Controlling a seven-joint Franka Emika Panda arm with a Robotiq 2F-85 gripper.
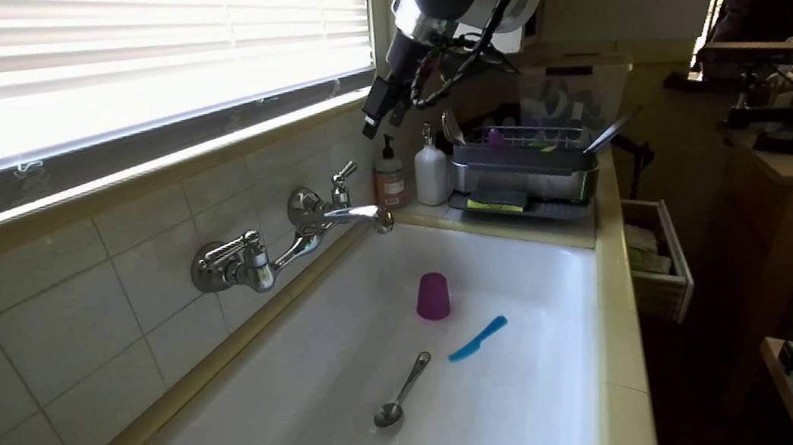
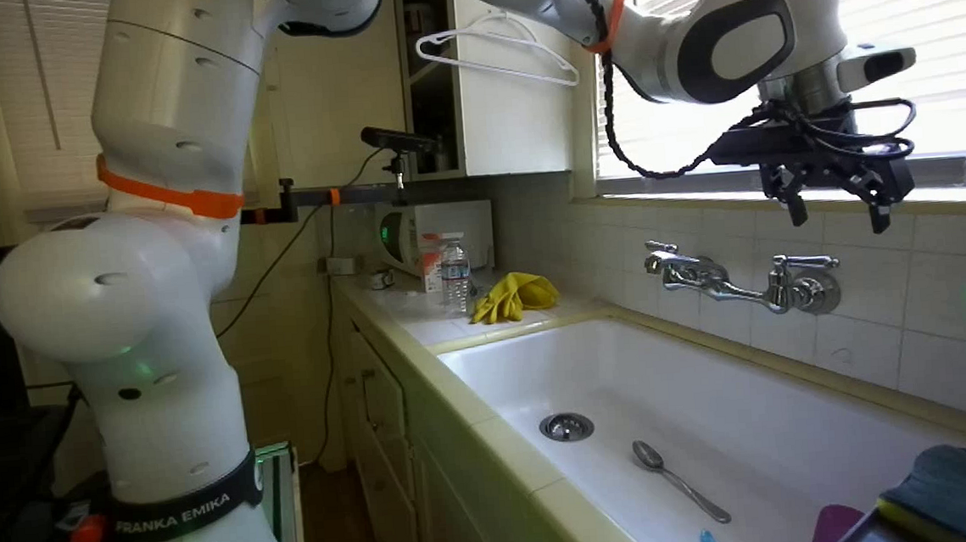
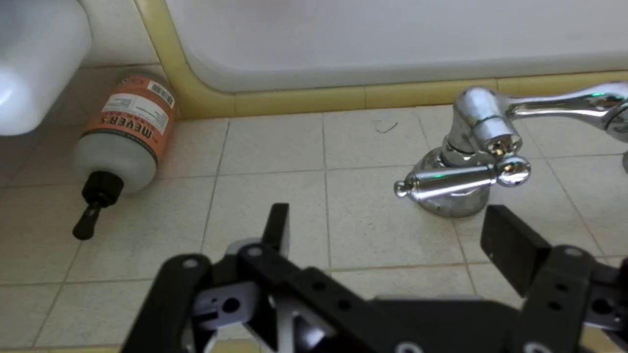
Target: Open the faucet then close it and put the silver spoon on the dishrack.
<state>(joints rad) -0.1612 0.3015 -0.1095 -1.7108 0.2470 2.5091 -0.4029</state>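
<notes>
Sink (image 2: 738,398) w/ spoon (image 1: 403,393), faucet (image 1: 301,245) blw end effector (image 2: 839,223)

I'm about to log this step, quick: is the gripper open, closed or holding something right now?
Gripper: open, holding nothing, its fingers well apart.

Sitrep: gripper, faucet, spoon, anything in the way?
Gripper open, empty, higher than the faucet; no flow visible. Silver spoon lying in the sink. Purple cup, blue knife nearby, neither covering it.
</notes>
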